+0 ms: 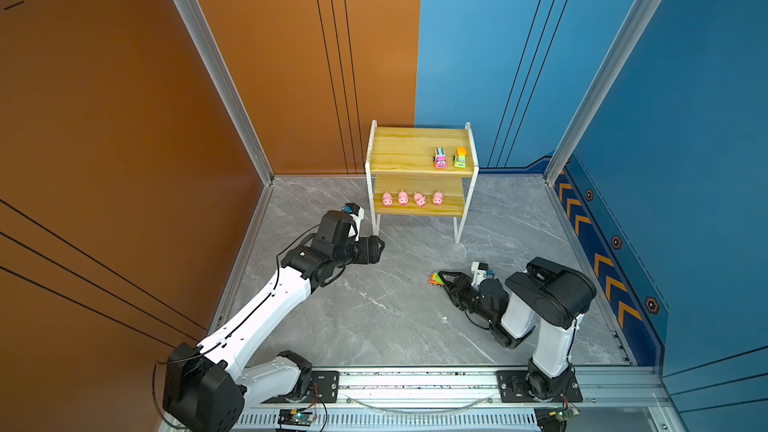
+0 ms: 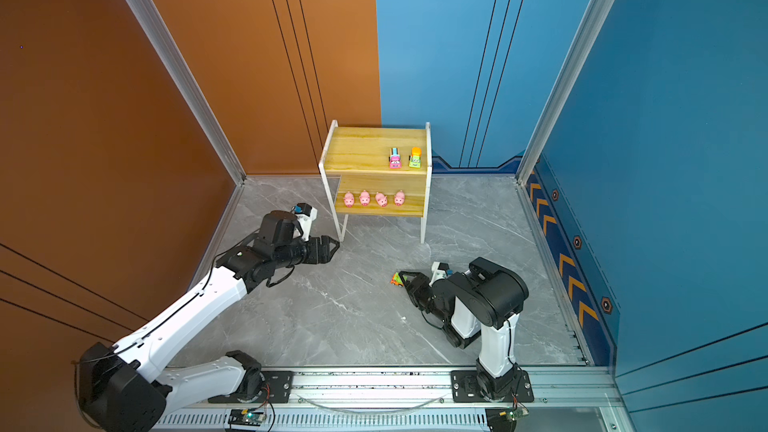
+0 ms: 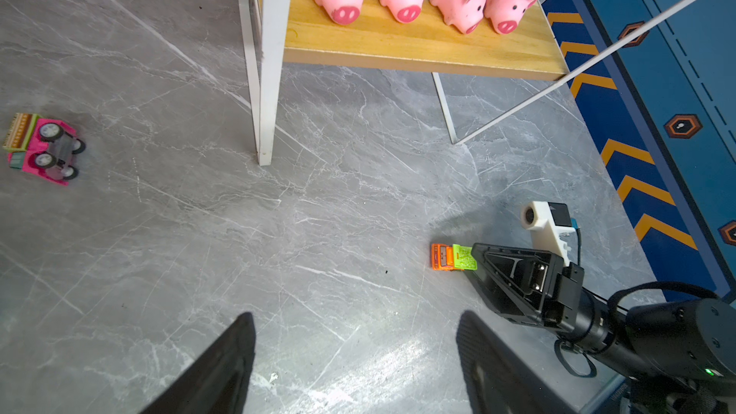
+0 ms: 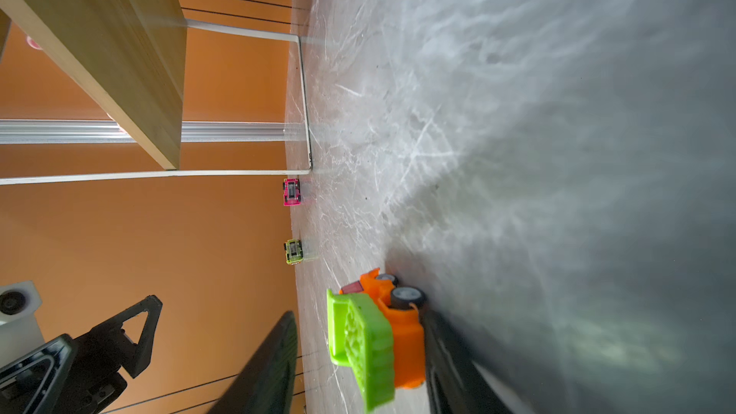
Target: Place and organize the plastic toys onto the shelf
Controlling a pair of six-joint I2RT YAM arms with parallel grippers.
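Our right gripper stands spread around the truck on the tabletop, shelf at 12 o'clock; our left gripper, spread, hangs at 10 o'clock.

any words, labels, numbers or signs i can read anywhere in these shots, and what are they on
No readable text in any view.
Hexagon emblems on the blue wall trim: a small white mark, no letters.
Faint print beside the right arm: too blurred to read.
Pink car and green car on the shelf: cartoon faces only, no words.
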